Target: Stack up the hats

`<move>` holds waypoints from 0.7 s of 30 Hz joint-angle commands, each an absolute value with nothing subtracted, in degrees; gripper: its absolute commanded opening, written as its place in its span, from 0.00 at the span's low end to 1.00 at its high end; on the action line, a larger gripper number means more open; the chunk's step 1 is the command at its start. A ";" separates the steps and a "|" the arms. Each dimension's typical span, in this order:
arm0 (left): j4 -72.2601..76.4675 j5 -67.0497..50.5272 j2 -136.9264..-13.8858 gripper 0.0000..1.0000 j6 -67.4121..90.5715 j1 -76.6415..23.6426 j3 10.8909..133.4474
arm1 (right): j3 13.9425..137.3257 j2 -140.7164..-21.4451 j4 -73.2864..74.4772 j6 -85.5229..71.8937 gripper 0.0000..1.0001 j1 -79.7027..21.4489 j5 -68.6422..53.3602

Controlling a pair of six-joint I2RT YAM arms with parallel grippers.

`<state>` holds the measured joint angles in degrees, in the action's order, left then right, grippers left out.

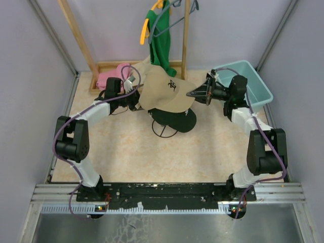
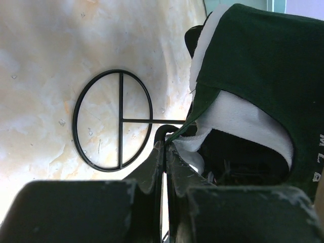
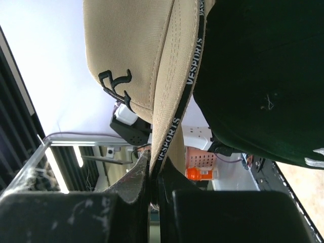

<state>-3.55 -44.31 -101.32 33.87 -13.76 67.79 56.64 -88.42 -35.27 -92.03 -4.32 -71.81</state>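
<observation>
Both pinch a cap (image 1: 164, 90): left gripper (image 2: 166, 148) the dark one's edge, right gripper (image 3: 151, 164) the tan one's brim

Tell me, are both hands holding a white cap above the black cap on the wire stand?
No: that is a tan cap, not a white one, as the top view shows. Only the right hand holds it above the black cap on the wire stand.
</observation>
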 commanded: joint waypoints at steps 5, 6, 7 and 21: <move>-1.23 -44.04 -102.46 0.05 34.62 -13.45 66.56 | 51.39 -86.86 -39.69 -91.68 0.00 -4.57 -72.73; -1.19 -44.03 -102.48 0.05 34.67 -13.45 66.57 | 50.97 -86.63 -36.62 -89.00 0.00 -4.57 -72.65; -1.22 -43.98 -102.40 0.05 34.71 -13.45 66.54 | 50.76 -86.39 -32.62 -85.56 0.00 -4.57 -72.52; -0.36 -43.89 -101.88 0.02 34.65 -13.27 63.03 | 50.15 -83.89 4.50 -54.83 0.00 6.29 -71.99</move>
